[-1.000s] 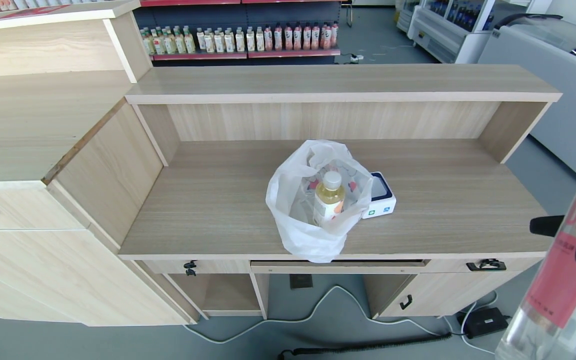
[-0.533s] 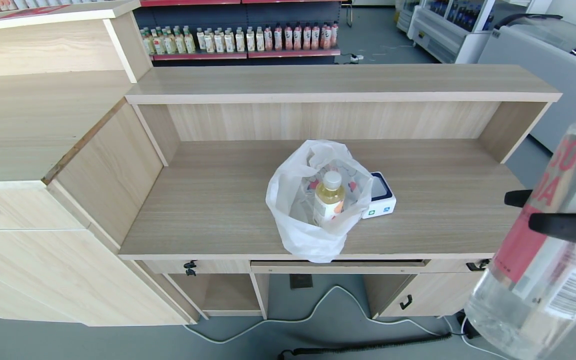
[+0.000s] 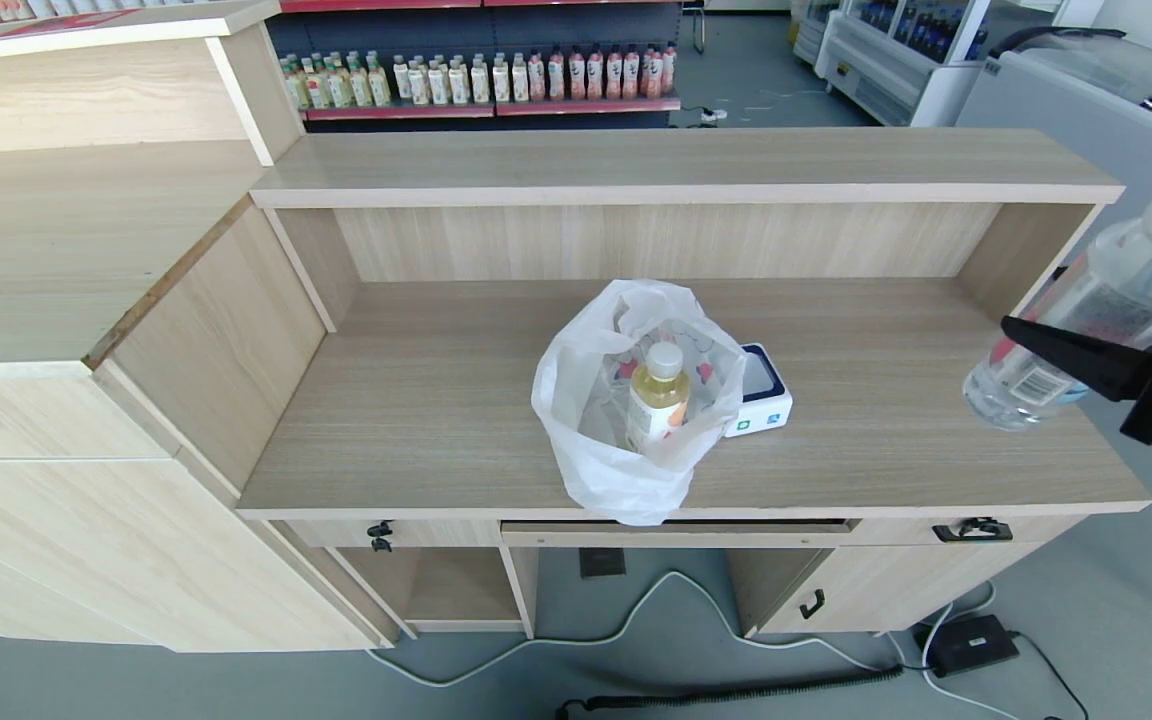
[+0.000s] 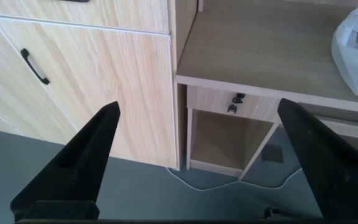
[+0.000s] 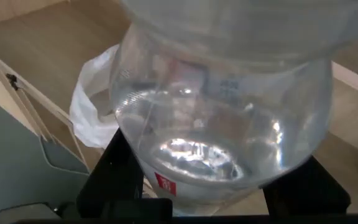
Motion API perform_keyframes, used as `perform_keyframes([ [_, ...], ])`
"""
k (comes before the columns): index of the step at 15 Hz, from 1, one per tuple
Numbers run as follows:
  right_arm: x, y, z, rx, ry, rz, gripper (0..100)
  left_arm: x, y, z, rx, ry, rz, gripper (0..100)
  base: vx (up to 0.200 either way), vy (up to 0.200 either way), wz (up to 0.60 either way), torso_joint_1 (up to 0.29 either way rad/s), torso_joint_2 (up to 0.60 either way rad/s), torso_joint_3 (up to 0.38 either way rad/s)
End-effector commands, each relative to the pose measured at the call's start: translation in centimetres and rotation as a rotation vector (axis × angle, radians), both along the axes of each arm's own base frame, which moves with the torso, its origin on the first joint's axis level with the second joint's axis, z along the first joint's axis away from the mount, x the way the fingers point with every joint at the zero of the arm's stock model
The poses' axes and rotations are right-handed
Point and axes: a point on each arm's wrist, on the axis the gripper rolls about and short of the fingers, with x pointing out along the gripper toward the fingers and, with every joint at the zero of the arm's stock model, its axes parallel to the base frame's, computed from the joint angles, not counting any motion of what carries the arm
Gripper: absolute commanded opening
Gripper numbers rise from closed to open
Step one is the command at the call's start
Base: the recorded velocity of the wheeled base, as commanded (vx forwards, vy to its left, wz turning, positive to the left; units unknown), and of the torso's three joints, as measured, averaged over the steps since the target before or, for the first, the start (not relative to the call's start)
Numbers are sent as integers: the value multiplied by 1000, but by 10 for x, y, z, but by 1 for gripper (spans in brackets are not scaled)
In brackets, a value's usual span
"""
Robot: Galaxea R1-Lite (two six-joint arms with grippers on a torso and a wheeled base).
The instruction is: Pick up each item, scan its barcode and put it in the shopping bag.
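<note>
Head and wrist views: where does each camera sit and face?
Head view: robot's head, facing down at wooden counter; right arm's fingers clamp a clear plastic bottle.
Left wrist view: that wrist, facing wooden cabinet fronts past open black fingers.
Right wrist view: that wrist, along the bottle between its fingers.
All share the white plastic shopping bag.

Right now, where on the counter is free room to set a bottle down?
The counter is bare left of the shopping bag, up to the side wall, and right of the scanner, up to the counter's right end. The middle is crowded: bag and scanner sit close together.
</note>
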Motion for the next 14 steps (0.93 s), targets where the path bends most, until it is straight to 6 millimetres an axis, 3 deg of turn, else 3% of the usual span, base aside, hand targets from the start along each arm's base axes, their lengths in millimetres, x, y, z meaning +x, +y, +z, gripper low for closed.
perform_keyframes([
  [1, 38, -41, -37, -84, 33, -153, 0, 0, 0, 0, -1, -1, 1, 100, 0, 0, 0, 0, 0, 0],
  [4, 46, -57, -43, -217, -39, -216, 0, 0, 0, 0, -1, -1, 1, 100, 0, 0, 0, 0, 0, 0],
  [6, 42, -71, -41, -313, -88, -273, 0, 0, 0, 0, -1, -1, 1, 100, 0, 0, 0, 0, 0, 0],
  [9, 44, -73, -38, -375, -116, -285, 0, 0, 0, 0, -1, -1, 1, 100, 0, 0, 0, 0, 0, 0],
  [14, 46, -82, -32, -504, -153, -360, 0, 0, 0, 0, -1, -1, 1, 100, 0, 0, 600, 6, 2, 3],
])
